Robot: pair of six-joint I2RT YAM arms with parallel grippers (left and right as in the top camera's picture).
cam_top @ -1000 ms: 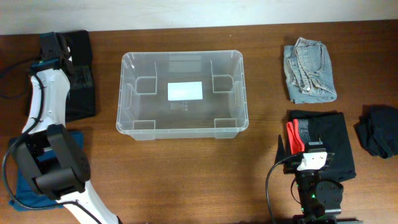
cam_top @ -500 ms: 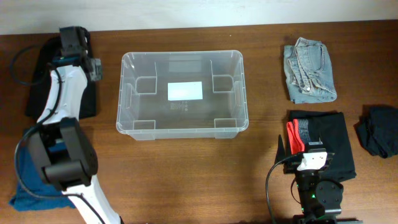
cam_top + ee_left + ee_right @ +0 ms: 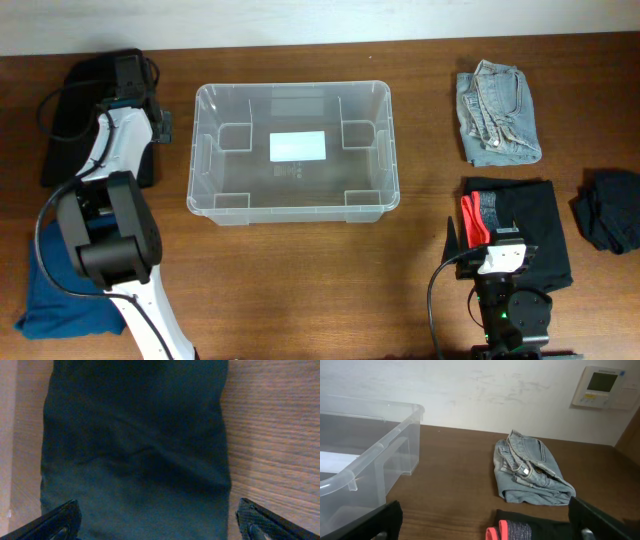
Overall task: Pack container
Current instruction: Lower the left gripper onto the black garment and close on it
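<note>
The container stood open-topped on the brown wooden surface, towards the far side and a little left of centre, and its white label was plainly visible on the base. In the right wrist view one rounded corner of the container filled the left side.

The left arm reached along the container's left side, over a folded black garment lying just beside the bin. From the left wrist camera the left fingers were spread wide, one tip at each lower corner, with nothing between them. The dark cloth lay below them, though it could not be told whether the tips touched it. A blue cloth lay near that arm's base.

The right fingers were likewise wide apart and held nothing. The right arm sat low at the near edge. Ahead of it lay a black folded garment with something red at its left edge, probably a folded band, though the view was too cropped to be sure. Folded light-blue jeans lay further back, well apart from the container, and a dark bundle lay near the right edge.
</note>
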